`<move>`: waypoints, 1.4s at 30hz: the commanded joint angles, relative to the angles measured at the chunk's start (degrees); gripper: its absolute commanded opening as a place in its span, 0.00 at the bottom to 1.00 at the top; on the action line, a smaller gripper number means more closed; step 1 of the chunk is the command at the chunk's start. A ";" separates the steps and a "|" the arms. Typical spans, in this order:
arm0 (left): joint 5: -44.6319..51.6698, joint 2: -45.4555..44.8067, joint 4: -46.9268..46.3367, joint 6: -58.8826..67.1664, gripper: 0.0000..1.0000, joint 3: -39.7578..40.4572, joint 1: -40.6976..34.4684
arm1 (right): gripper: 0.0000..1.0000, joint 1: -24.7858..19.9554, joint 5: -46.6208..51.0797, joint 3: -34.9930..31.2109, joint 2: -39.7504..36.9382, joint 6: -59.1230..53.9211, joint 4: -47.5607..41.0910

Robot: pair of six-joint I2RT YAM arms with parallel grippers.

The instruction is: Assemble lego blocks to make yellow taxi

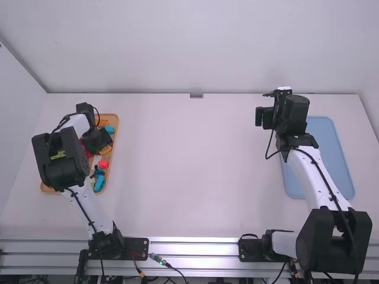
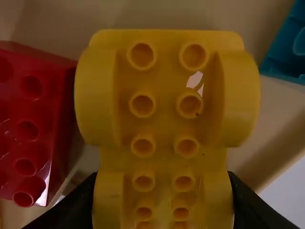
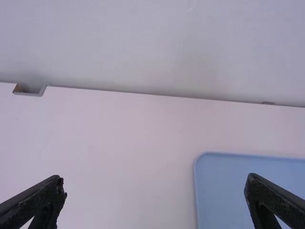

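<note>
In the high view my left gripper (image 1: 99, 139) is low over the wooden tray (image 1: 116, 127) at the left, largely under its own arm. The left wrist view has a yellow wheeled block (image 2: 167, 129) between the fingers of my left gripper (image 2: 164, 200), which is shut on its sides. Beside that block lie a red block (image 2: 31, 124) and a teal block (image 2: 290, 47). At the right, my right gripper (image 1: 285, 112) is held above the table near the blue tray (image 1: 328, 154). Seen from its wrist, the right gripper (image 3: 155, 200) stands open, nothing between its fingers.
The wooden tray also holds a small red piece (image 1: 103, 164), a blue piece (image 1: 99, 182) and an orange piece (image 1: 104, 122). White walls (image 1: 195, 47) rise behind and left of the table (image 1: 189, 165). Bare tabletop stretches between the two trays.
</note>
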 commanded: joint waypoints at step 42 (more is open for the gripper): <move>-0.84 -13.49 -0.70 73.06 0.21 -17.31 -55.49 | 0.99 0.17 -2.86 1.11 0.17 0.00 -0.90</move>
